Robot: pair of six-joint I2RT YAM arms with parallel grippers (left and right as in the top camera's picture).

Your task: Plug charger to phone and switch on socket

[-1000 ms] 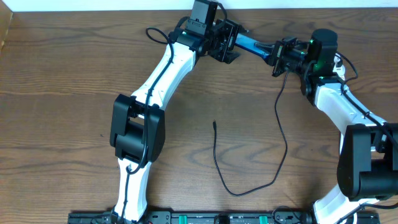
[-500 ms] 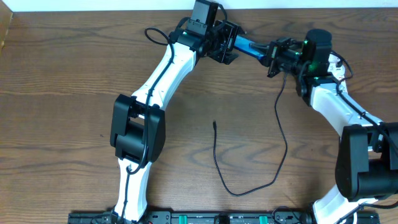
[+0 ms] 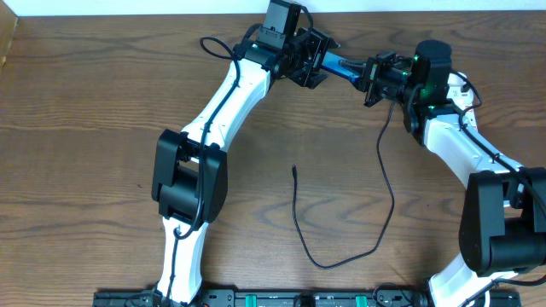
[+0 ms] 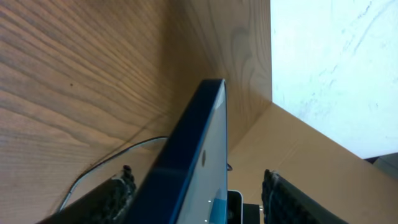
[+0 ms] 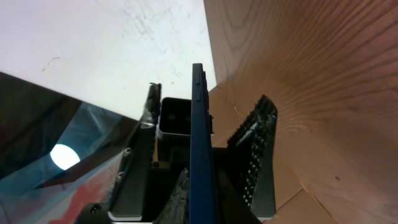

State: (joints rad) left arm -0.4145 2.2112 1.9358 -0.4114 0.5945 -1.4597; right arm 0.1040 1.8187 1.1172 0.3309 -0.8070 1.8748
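The phone [image 3: 344, 62] is boxed in at both ends: the left gripper [image 3: 316, 63] straddles one with its jaws apart, and the right gripper [image 3: 372, 75] clamps the other. Behind the phone the table [image 3: 85, 128] ends almost at once. In front of the phone the wood lies open, crossed only by the thin black cable [image 3: 294, 192] looping away from near the phone's clamped end. The left arm [image 3: 223, 101] slants off from the phone's other end.

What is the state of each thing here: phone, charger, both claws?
phone: on edge, no charger in it.
charger: lying on the table, connector tip free.
left claw: open around the phone.
right claw: shut on the phone.
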